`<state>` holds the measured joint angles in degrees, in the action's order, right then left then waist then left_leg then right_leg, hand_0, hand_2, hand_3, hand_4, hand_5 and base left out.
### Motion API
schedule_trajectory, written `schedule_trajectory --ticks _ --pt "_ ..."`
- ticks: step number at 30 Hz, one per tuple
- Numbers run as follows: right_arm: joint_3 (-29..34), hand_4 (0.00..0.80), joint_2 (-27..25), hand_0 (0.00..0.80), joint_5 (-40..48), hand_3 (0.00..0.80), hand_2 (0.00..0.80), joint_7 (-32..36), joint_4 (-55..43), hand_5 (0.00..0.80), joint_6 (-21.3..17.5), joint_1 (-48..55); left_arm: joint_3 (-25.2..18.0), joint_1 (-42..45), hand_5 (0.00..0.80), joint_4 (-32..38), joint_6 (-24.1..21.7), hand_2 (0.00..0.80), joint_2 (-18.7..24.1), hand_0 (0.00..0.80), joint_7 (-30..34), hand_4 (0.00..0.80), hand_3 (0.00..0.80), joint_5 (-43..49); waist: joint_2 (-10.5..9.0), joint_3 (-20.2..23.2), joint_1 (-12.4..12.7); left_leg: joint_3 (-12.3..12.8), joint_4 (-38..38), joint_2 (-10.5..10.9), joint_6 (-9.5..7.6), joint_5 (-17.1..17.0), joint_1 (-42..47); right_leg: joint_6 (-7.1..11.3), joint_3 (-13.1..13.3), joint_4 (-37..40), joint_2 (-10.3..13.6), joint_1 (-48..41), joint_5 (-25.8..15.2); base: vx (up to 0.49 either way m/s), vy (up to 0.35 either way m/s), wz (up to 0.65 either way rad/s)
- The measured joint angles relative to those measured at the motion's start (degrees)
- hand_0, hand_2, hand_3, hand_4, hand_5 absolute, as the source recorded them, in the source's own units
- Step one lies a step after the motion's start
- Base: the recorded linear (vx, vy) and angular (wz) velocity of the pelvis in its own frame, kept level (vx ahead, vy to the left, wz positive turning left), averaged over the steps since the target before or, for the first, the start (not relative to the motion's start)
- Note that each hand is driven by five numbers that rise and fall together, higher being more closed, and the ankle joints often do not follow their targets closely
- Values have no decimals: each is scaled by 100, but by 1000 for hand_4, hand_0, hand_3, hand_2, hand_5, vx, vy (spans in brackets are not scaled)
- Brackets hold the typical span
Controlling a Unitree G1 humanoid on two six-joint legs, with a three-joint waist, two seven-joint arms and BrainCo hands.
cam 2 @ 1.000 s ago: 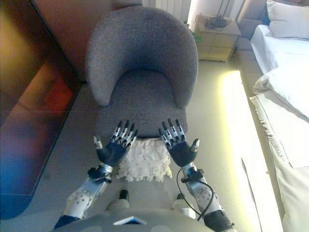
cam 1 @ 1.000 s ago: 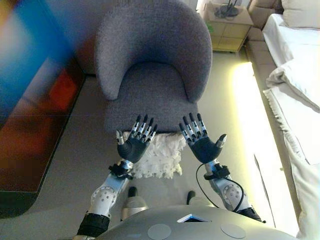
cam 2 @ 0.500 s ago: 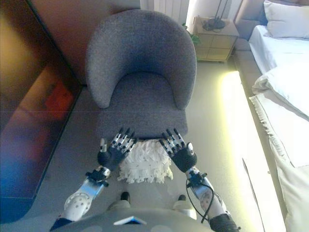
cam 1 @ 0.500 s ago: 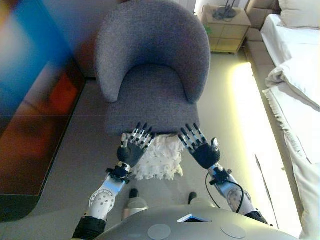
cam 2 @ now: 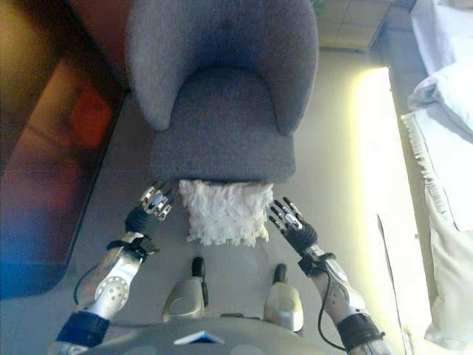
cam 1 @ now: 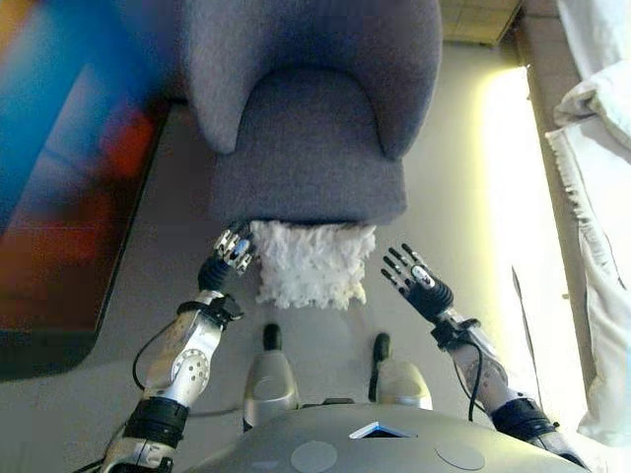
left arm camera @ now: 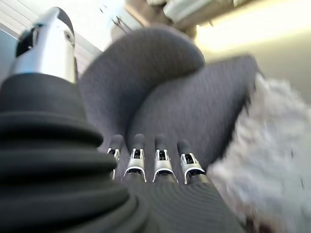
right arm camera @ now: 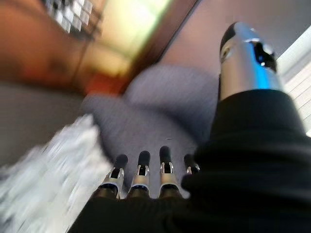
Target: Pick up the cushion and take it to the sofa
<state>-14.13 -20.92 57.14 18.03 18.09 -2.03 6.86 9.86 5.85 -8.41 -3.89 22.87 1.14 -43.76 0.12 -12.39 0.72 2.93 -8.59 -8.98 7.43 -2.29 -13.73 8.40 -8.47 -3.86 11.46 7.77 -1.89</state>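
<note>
A white shaggy cushion [cam 1: 311,262] lies on the floor against the front of a grey tub armchair [cam 1: 306,128]. My left hand [cam 1: 225,261] is low at the cushion's left edge, fingers straight, holding nothing. My right hand [cam 1: 419,286] is low to the right of the cushion, a small gap away, fingers spread and empty. In the left wrist view the cushion [left arm camera: 272,155] shows as white fluff beside my straight fingers [left arm camera: 160,162]. In the right wrist view the cushion [right arm camera: 53,165] shows beside my fingers [right arm camera: 141,177].
A dark screen panel [cam 1: 59,187] stands along the left. A bed with white bedding [cam 1: 606,148] runs along the right, with a lit strip of floor [cam 1: 493,168] beside it. A wooden nightstand [cam 1: 483,18] is at the back right.
Both hands have dropped lower and moved apart to either side of the cushion. The camera has tilted down, so the armchair and cushion sit higher in view.
</note>
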Motion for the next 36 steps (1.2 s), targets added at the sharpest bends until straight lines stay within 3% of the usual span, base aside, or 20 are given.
schedule_trajectory --ticks 5,8,14,18,23,28,36 --pt "-7 0 -5 0 -876 0 0 -591 641 0 -326 -864 14 -710 0 -358 -210 0 124 0 -390 0 0 478 40 -572 79 52 -919 43 -128 357 -621 43 -11 -475 213 486 51 -68 35 -12" --pt "-67 0 -18 0 -1208 0 0 -946 978 0 -547 -1591 33 -1127 0 -563 -375 0 271 0 -709 0 0 480 -8 -889 189 133 -1518 -92 -139 619 -1153 70 -19 -924 272 1106 106 -188 -91 -36" --pt "-179 0 -258 0 -1374 0 0 -1832 1416 0 -550 -3545 623 -2875 0 -1375 -728 0 393 0 -1576 0 0 1208 -17 -1615 -31 86 -2554 -134 -253 722 -2656 66 260 -2255 341 2760 282 -205 30 -9" --pt "-402 0 -308 0 -1537 0 0 -2191 1605 0 -559 -4179 779 -3540 0 -1855 -1057 0 194 0 -1940 0 0 1378 -14 -1731 -149 -37 -3359 -102 -323 994 -3567 43 480 -3364 450 3801 694 -68 7 7" --pt "-464 0 -609 0 -1605 0 0 -2412 1719 0 -554 -4376 761 -3687 0 -1921 -1217 0 254 0 -2063 0 0 1383 15 -1743 -154 -256 -4617 -114 -260 1370 -4669 -25 632 -5033 588 5011 1415 -4 -17 14" --pt "-456 0 -884 0 -1599 0 0 -2442 1738 0 -538 -4866 687 -3985 0 -2162 -1224 0 433 0 -1732 0 0 1023 47 -1760 -192 -381 -6250 -317 -217 1890 -5772 -63 939 -6916 675 6191 2183 82 -18 9" --pt "-489 0 -957 0 -1498 0 0 -2396 2229 0 -180 -5587 642 -4660 0 -2955 -995 0 631 0 -1669 0 0 132 98 -1783 -308 -599 -7767 -518 -183 2318 -6639 -68 1299 -8520 675 7059 2740 87 2 2"
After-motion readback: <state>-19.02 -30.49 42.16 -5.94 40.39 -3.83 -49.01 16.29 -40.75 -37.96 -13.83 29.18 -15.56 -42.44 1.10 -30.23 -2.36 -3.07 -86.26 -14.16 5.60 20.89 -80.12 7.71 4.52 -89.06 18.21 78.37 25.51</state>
